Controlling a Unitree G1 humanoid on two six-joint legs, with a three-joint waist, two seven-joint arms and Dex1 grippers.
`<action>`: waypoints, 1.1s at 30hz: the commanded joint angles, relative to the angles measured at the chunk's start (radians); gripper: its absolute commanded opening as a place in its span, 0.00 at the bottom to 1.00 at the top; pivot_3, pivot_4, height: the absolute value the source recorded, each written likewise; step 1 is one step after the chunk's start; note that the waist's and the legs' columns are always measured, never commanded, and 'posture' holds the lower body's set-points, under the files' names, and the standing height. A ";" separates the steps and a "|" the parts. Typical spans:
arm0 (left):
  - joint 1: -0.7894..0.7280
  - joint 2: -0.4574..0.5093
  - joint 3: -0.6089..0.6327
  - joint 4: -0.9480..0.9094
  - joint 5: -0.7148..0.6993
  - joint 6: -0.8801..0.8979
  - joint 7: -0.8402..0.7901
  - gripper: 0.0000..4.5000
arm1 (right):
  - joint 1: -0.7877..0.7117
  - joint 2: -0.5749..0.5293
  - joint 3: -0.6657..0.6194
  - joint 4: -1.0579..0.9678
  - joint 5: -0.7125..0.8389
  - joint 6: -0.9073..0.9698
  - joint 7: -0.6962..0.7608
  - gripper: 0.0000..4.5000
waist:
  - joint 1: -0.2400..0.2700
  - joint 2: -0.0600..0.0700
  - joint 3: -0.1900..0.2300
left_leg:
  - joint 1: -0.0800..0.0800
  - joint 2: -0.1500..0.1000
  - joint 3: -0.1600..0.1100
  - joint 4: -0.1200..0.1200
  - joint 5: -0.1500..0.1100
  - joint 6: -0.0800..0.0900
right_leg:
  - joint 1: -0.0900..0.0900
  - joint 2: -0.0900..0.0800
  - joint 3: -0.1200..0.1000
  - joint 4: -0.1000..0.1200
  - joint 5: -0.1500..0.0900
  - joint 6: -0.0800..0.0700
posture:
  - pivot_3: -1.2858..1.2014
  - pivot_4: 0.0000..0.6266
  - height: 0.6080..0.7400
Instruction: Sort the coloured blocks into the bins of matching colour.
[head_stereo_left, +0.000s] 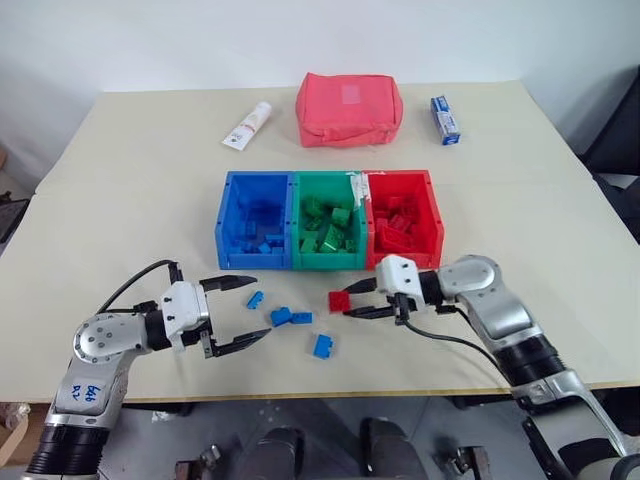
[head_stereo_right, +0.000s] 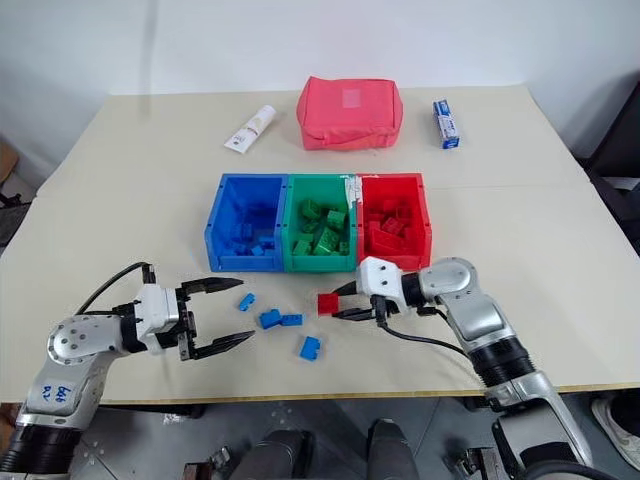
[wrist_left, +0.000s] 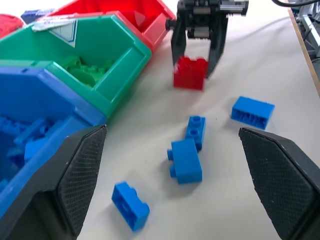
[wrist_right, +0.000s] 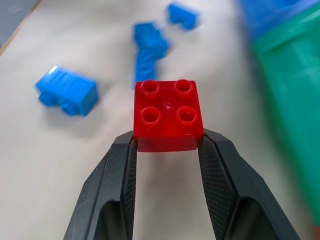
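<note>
My right gripper (head_stereo_left: 352, 300) is shut on a red block (head_stereo_left: 339, 299), held by its two sides low over the table in front of the green bin (head_stereo_left: 325, 266). The block's studs face up in the right wrist view (wrist_right: 168, 115). Several loose blue blocks (head_stereo_left: 282, 316) lie on the table between my two grippers, one of them nearer the front edge (head_stereo_left: 322, 346). My left gripper (head_stereo_left: 258, 310) stands wide open to the left of them, with nothing between its fingers (wrist_left: 82, 170). The blue bin (head_stereo_left: 228, 215), the green bin and the red bin (head_stereo_left: 433, 215) each hold blocks of their own colour.
Behind the bins lie a red-pink fabric pouch (head_stereo_left: 349, 108), a white tube (head_stereo_left: 247, 126) and a blue-and-white carton (head_stereo_left: 445, 119). The table's front edge (head_stereo_left: 330, 392) runs just below the grippers.
</note>
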 joint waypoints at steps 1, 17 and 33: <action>-0.025 -0.019 0.000 -0.003 -0.009 0.001 0.014 1.00 | 0.025 -0.026 -0.134 -0.138 0.116 0.112 -0.076 0.31 | -0.001 0.000 0.000 | 0.000 0.000 0.000 0.000 0.000 0.000 | 0.000 0.000 0.000 0.000 0.000 0.000 | 0.52 0.24 1.00; -0.171 -0.134 0.037 0.003 -0.077 0.158 0.155 1.00 | -0.176 -0.012 -0.304 0.065 0.127 0.249 -0.405 0.54 | -0.003 0.000 0.000 | 0.000 0.001 0.003 -0.001 0.000 0.000 | -0.002 0.003 0.004 0.000 0.000 0.000 | 0.52 0.24 1.00; -0.104 0.107 0.072 0.258 0.032 -0.067 -0.113 1.00 | 0.309 -0.243 -0.391 -0.260 0.308 0.077 0.040 1.00 | -0.002 0.000 0.000 | 0.000 0.003 0.007 0.000 -0.003 0.001 | -0.002 0.005 0.009 -0.001 0.001 0.001 | 0.52 0.24 1.00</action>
